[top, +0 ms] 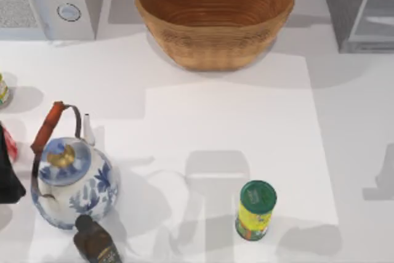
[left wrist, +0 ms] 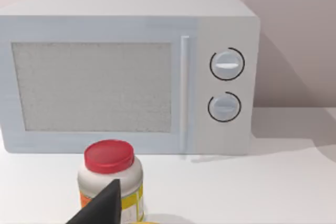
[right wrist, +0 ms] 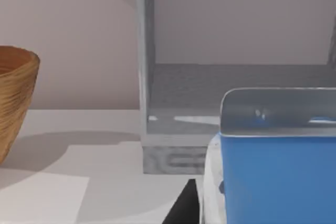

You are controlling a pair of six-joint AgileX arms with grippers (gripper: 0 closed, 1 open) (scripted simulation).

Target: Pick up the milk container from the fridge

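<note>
In the right wrist view the milk carton [right wrist: 273,177] looms close to the camera, in front of the open grey fridge [right wrist: 173,103], apparently already outside it. A dark finger [right wrist: 181,205] of the right gripper sits just beside the carton; whether the jaws clamp it cannot be told. The carton looks light but crushable, with smooth, slippery faces, so a hold across its flat sides, mid-height, seems safest. The left gripper [left wrist: 102,205] idles before the white microwave [left wrist: 126,72], near a red-lidded jar [left wrist: 110,174].

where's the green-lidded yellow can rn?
In the top view, the yellow can with a green lid stands upright near the table's front edge, right of centre, well right of the blue-and-white teapot.
</note>
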